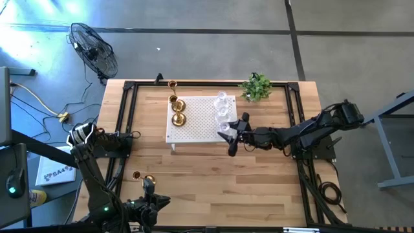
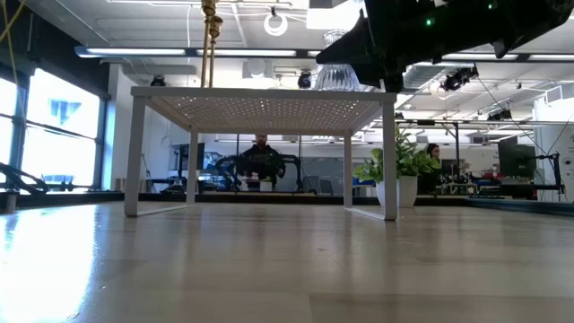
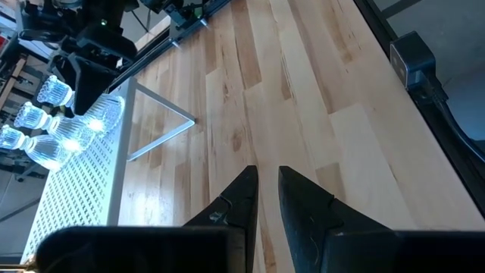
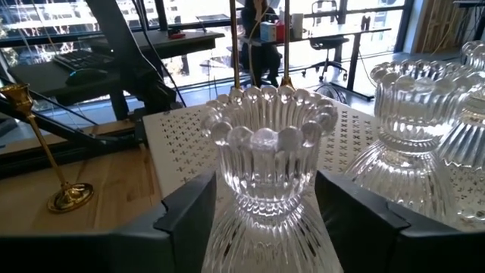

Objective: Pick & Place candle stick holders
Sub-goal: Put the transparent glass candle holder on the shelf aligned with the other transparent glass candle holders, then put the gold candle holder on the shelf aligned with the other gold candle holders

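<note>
A clear ribbed glass candle stick holder [image 4: 269,163] stands on its foot at the right near part of the white perforated stand [image 1: 194,120]. My right gripper [image 1: 231,133] is open, coming in level from the right, with one finger on each side of that holder. More glass holders [image 1: 223,103] stand just beyond it. Gold brass holders [image 1: 176,110] stand on the stand's left part. A tall gold candlestick [image 4: 45,152] stands upright on the wood near the table's left front. Next to it my left gripper [image 1: 150,188] hovers, its fingers [image 3: 250,189] a narrow gap apart with nothing between them.
A small green plant [image 1: 257,86] sits at the table's far edge, right of the middle. Black rails [image 1: 126,123] run along the table's sides. Bare wood lies between the stand and the near edge. A person [image 2: 260,144] shows in the room beyond the table.
</note>
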Robot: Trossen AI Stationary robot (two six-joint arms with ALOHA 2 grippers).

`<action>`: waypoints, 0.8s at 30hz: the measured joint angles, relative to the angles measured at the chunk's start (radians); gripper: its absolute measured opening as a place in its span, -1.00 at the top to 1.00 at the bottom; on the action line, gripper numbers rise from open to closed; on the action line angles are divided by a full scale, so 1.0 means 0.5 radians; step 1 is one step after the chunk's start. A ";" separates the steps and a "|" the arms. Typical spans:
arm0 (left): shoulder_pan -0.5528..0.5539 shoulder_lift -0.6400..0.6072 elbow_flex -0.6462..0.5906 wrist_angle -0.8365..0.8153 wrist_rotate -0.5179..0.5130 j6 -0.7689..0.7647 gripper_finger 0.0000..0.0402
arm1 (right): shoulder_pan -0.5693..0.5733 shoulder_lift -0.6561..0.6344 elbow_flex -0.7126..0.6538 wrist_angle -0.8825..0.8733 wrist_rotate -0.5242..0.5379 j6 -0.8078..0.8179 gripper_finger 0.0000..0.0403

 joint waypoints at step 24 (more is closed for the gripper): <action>-0.001 0.000 -0.001 -0.001 0.059 -0.008 0.75 | 0.167 -0.312 0.002 -0.084 0.275 -0.446 -0.24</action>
